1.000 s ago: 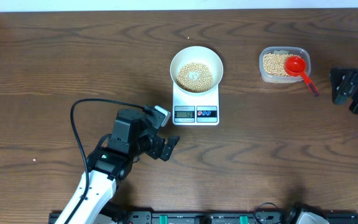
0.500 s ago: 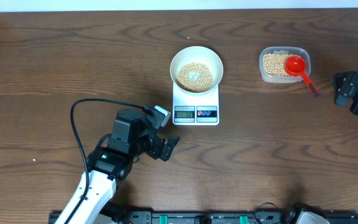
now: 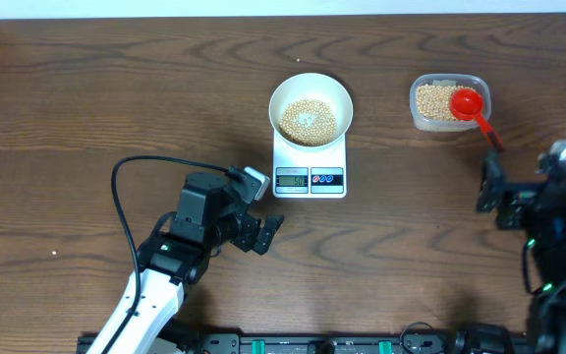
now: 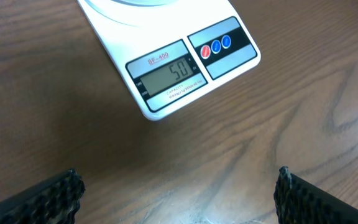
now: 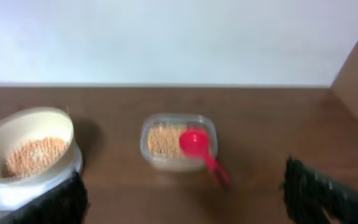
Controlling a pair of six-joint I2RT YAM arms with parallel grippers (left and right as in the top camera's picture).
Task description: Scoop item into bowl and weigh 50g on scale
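Leaves bare wood over the far-left part of the bench [image 3: 57,98] and down the left edge; leaves a further bare strip between scale and tub, and another along the near edge right of centre. Counted: one scale [image 3: 310,162] midway along the bench, nearer the far edge, display [image 4: 166,76] showing digits that start 5, 0; one white bowl [image 3: 310,90] seated on the scale's far end; one heap of beans [image 3: 308,120] in the bowl, too many to count singly; one clear tub [image 3: 449,123] toward the far-right corner, well apart from the scale, holding a second lot of beans; one red scoop [image 3: 468,102], cup in the tub, handle over the rim toward the right edge. Two grippers: left gripper [image 4: 182,202] just near-left of the scale, apart from it, jaws spread wide and empty; right gripper [image 5: 188,199] by the right edge, on the near side of the tub, close to the scoop handle's end, jaws spread wide and empty
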